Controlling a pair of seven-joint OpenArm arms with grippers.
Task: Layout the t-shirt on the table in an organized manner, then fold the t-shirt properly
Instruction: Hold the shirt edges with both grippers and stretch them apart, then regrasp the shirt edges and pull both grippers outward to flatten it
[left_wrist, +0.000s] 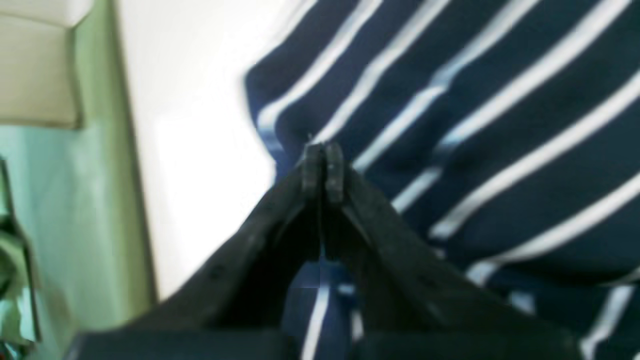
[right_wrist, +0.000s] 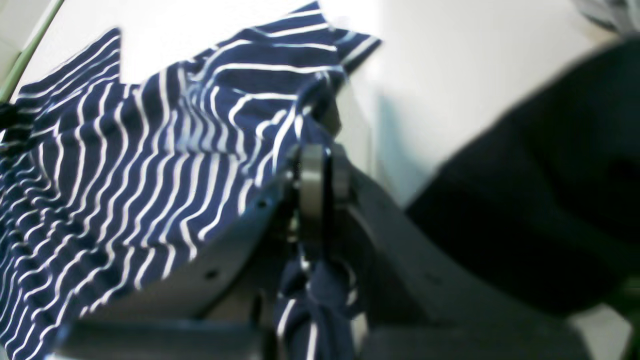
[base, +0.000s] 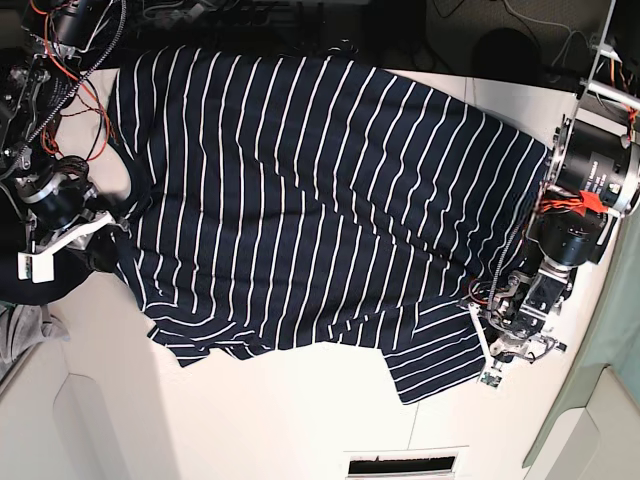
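The navy t-shirt (base: 300, 200) with thin white stripes lies spread wide across the white table (base: 300, 420), with a sleeve (base: 440, 360) jutting toward the front edge. My left gripper (base: 483, 322) is at the shirt's right edge. In the left wrist view it (left_wrist: 322, 167) is shut, with striped fabric (left_wrist: 450, 125) pinched between the fingers. My right gripper (base: 118, 228) is at the shirt's left edge. In the right wrist view it (right_wrist: 317, 175) is shut on a bunched fold of the shirt (right_wrist: 125, 165).
A plain dark garment (right_wrist: 550, 200) lies beside my right gripper, also seen at the base view's left edge (base: 40, 285). A grey cloth (base: 18, 335) lies below it. A slot (base: 400, 465) sits at the table's front. Green floor (left_wrist: 100, 200) shows past the table edge.
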